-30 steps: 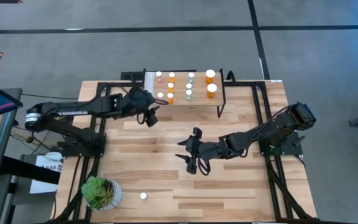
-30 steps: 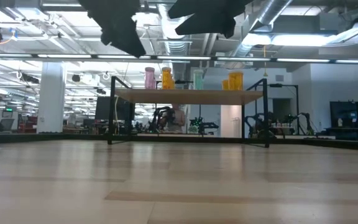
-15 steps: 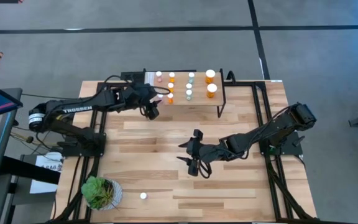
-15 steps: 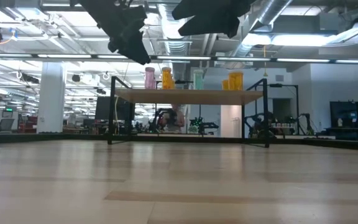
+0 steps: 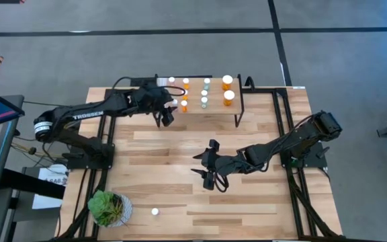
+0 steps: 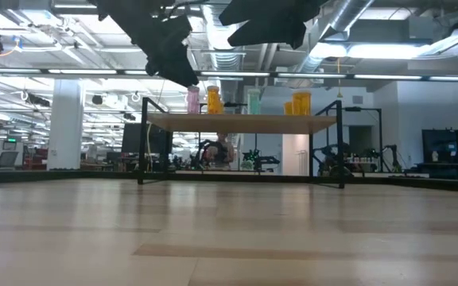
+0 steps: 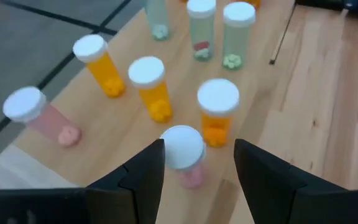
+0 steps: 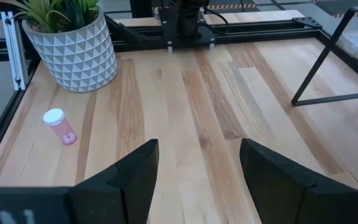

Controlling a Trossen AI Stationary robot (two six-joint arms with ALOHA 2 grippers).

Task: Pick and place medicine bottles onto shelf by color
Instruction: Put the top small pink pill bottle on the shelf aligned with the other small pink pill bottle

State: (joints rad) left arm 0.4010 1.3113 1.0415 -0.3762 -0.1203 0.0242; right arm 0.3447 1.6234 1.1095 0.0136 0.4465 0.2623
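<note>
Pink bottle (image 7: 184,152) stands on the shelf (image 7: 92,134) between the left gripper's (image 7: 197,171) spread fingers, not yet gripped. One pink bottle (image 8: 59,126) stands beside the potted plant (image 8: 67,43), well away from the shelf; the right gripper (image 8: 194,177), spread and empty, hangs still over the table.
</note>
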